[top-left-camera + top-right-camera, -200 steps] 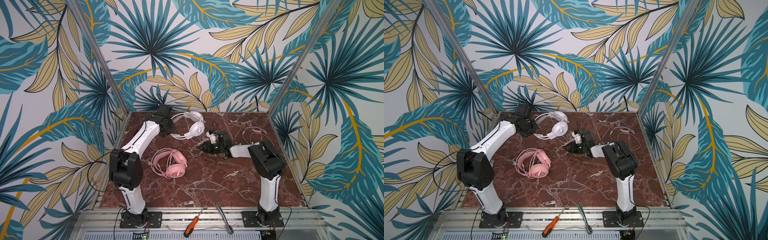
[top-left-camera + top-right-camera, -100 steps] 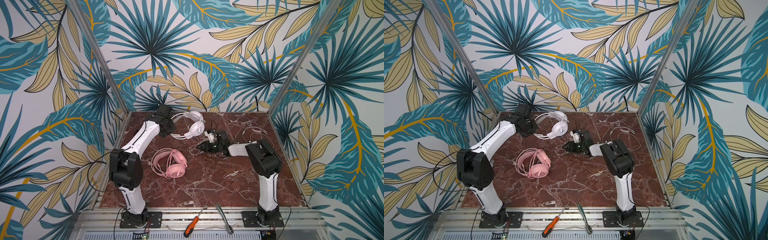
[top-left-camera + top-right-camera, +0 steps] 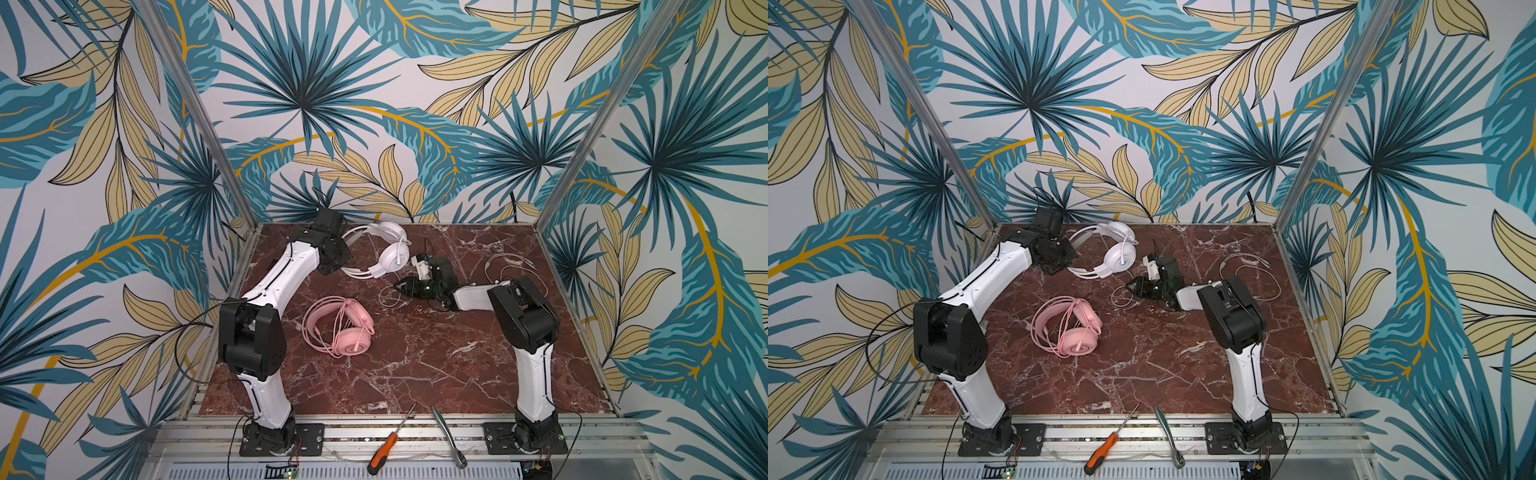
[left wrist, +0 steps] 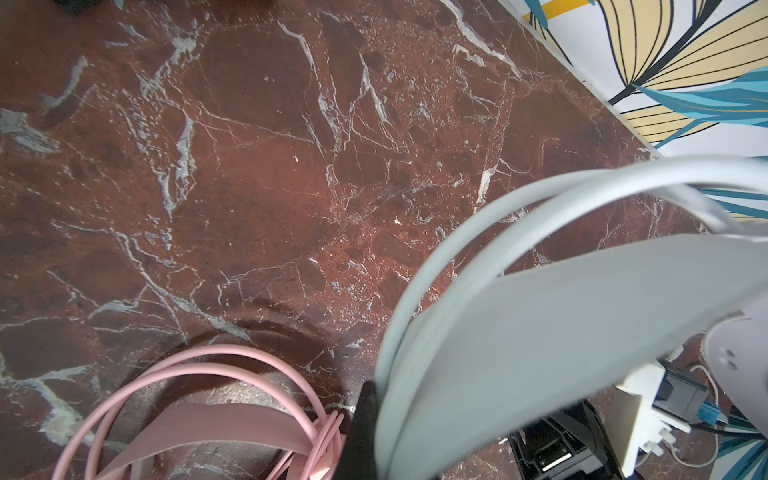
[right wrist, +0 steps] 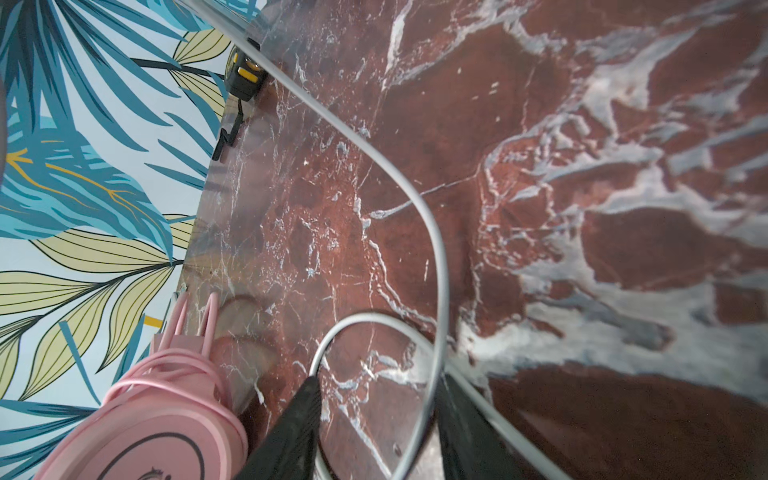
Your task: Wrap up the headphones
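In both top views, a dark red marble bench (image 3: 415, 365) carries two headsets. The pink headphones (image 3: 338, 326) lie flat, left of the bench's middle. Their cable is wound over the band and cups, so that half of the job looks done. Their band arches toward the left edge and the cups face the right edge, so the long axis runs left to right.

The white headphones (image 3: 386, 249) lie near the rear edge, left of centre, and point the same way: band toward the left edge, cups toward the middle. Their white cable (image 3: 503, 257) trails in loose loops toward the right rear corner, so this wrapping is left to do. The left claw (image 3: 338, 259) sits at the white headphones' band. The right claw (image 3: 399, 286) is low over the bench's middle, beside a cable loop.

From the left wrist, the left claw (image 4: 382, 415) is clamped on the thin rails of the white band (image 4: 540, 332).

From the right wrist, the right claw (image 5: 374, 419) has its jaws apart. The white cable (image 5: 445, 266) curves between them, not pinched. A pink cup (image 5: 145, 436) lies just beside.
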### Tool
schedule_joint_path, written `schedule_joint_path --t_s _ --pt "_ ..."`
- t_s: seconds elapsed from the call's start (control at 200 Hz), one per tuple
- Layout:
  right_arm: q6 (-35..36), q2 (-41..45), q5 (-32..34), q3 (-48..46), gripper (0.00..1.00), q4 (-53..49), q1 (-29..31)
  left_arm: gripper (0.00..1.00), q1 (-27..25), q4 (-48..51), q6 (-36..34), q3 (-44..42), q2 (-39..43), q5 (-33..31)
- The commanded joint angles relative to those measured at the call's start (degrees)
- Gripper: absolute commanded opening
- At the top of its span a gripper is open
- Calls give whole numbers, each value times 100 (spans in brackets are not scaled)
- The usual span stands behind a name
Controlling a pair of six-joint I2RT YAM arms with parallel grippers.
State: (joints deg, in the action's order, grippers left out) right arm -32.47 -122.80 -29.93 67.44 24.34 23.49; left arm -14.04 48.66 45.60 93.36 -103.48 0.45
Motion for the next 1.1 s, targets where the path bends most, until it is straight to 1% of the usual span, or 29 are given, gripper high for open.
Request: schedule_joint_path --t_s 0.0,0.12,0.235,0.386,0.506,0.681,0.776,0.886,0.997,1.012,1.032,1.092 --pt "-13 -271 -332 -37 45 -297 0 0 27 -301 71 112 206 144" --pt "39 -352 -659 -38 40 -371 -1 0 18 -305 89 110 179 170" --pt "29 -393 -665 25 34 -428 3 0 2 -304 97 133 153 184" --pt "17 -383 -387 87 23 -542 -2 0 -11 -297 85 160 161 175" --pt "121 -130 -171 -145 17 -364 -1 0 -11 -304 55 150 197 148" --pt "373 391 21 -581 0 -100 -30 0 -11 -300 6 200 188 205" --pt "382 611 -67 -800 0 148 -86 0 -11 -311 -61 241 180 282" --pt "438 854 -117 -1025 1 308 -154 0 -11 -309 -346 374 132 494" --pt "480 972 -77 -1073 20 325 -263 0 -10 -303 -703 526 71 819" --pt "472 962 -93 -1057 25 326 -281 0 -11 -305 -768 552 61 878" --pt "470 940 -114 -1019 29 318 -310 0 -11 -294 -839 594 50 964" --pt "491 867 -145 -844 37 259 -367 0 -6 -264 -1046 699 22 1200"
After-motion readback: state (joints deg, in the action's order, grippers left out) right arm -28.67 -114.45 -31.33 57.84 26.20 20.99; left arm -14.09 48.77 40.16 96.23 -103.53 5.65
